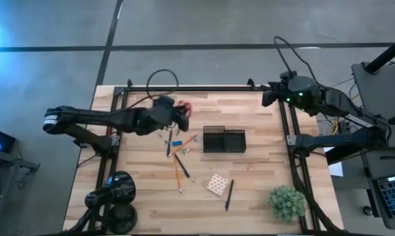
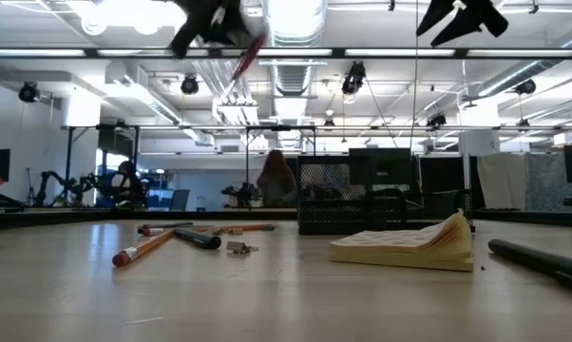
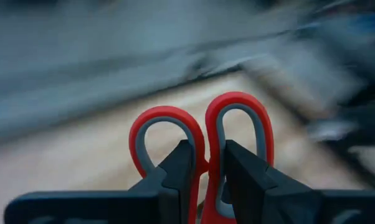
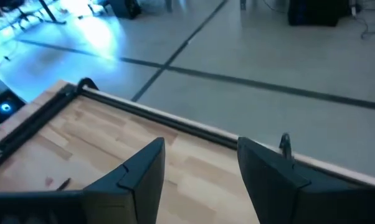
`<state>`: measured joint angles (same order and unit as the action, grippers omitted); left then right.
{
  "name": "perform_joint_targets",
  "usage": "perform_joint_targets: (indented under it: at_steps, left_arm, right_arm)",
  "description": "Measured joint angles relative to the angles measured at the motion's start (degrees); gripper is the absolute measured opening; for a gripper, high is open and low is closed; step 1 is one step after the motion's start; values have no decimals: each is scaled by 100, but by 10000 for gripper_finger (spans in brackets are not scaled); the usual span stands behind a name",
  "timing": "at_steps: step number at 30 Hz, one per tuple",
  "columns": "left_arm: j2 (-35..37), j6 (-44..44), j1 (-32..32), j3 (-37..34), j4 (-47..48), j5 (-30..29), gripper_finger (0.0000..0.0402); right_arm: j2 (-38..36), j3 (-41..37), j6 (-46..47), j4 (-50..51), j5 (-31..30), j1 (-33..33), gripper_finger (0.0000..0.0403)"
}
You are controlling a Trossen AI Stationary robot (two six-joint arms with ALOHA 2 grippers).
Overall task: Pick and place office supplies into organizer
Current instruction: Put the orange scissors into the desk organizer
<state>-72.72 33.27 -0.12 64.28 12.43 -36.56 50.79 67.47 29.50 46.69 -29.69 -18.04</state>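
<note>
Two arms: you have both above the counter [image 1: 250,170], the left one at work, the right one waiting.
Left end effector [image 3: 207,163]: closed on the scissors [image 3: 203,134]; in the left wrist view its two dark fingers [image 3: 178,168] pinch the red plastic where the two handle loops meet.
Scissors: you see them lifted clear of the counter; in the low view they hang tilted near the top of the picture, and in the high view their red handles [image 1: 184,107] show at the left arm's tip, just behind the scattered pencils.
Right end effector [image 4: 200,163]: open and holding nothing, parked over the far right corner of the counter.
Organizer [image 1: 224,139]: dark two-compartment box near the counter's middle, to the right of the left arm's tip; what lies inside you cannot tell.
Pencils [image 1: 179,172]: you find several orange and dark ones lying loose just left of the organizer, with a tiny blue piece [image 1: 176,142] among them.
Note pad [image 1: 216,184]: flat on the counter in front of the organizer, a dark pen [image 1: 229,195] just beside it.
Other things: green plant ball [image 1: 287,202] at the near right corner, black lamp-like object [image 1: 114,191] at the near left.
</note>
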Motion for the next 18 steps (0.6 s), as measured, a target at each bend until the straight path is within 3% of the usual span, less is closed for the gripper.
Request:
perform_joint_targets:
  at_steps: [2, 5, 8, 15, 18]
  left_arm:
    - [91, -1306, 2, -25, -1377, 350, 59]
    - [139, -2448, 122, -56, -2487, 726, 59]
    - [88, -2658, 303, -77, -2675, 1212, 59]
    - [-766, -3064, 504, -92, -3468, 3133, 59]
    - [-1222, -3008, 566, -93, -3953, 3454, 58]
  right_arm:
    - [-37, 15, -7, -55, 1, 1, 192]
    - [-42, 36, -20, -144, 1, 4, 192]
    - [-6, 32, -20, -252, 0, 4, 192]
    - [177, 9, 28, -243, 9, 70, 192]
    - [226, 55, 24, -241, 122, 100, 192]
